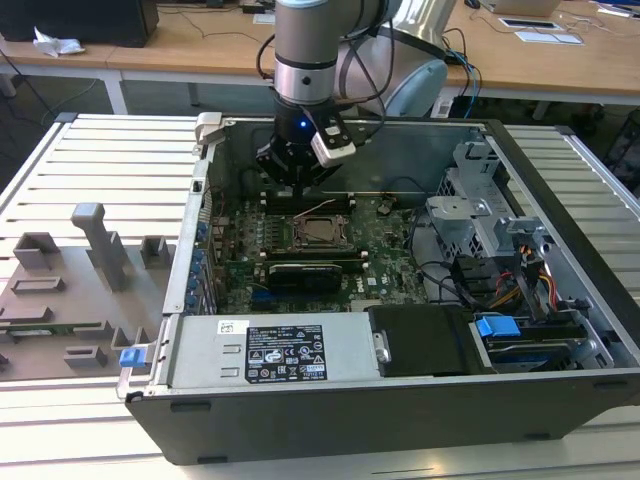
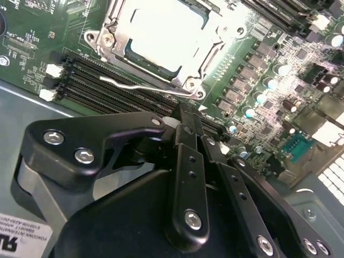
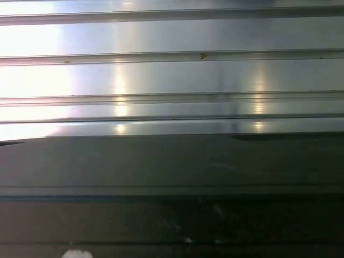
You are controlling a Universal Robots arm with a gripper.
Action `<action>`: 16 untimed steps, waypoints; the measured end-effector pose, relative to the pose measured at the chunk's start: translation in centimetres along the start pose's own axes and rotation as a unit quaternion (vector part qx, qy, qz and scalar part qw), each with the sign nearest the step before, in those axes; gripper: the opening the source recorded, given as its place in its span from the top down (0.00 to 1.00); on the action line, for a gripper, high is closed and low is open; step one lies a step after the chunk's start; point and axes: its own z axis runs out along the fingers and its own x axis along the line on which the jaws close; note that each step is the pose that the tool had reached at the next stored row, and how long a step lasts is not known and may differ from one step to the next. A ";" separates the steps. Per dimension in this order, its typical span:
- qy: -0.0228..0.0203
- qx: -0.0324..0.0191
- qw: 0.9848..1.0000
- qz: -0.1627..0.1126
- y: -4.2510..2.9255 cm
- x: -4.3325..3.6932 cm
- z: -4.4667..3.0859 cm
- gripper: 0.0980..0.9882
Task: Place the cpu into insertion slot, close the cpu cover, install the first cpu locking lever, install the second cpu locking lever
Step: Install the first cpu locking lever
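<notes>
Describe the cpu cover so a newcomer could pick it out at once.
Start at the open computer case and find the green circuit board on its floor. Near the board's middle, just below the pincer, sits the cpu cover: a silvery metal frame around a square window showing the pale cpu, unlike the black memory slots beside it.

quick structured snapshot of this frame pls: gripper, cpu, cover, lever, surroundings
gripper: inside the open computer case, low over the green circuit board, beside the socket; fingers closed together, nothing visibly held
cpu: pale metal face, seated in the socket
cover: metal frame lying flat around the chip
lever: thin wire lever raised, slanting from the socket's corner over the memory slots, just beyond the fingertips; contact cannot be told
surroundings: memory slots between gripper and socket; grey fixture tray at the exterior view's left
</notes>
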 end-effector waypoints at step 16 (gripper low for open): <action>0.000 0.000 1.000 0.000 0.18 -2.32 1.01 0.99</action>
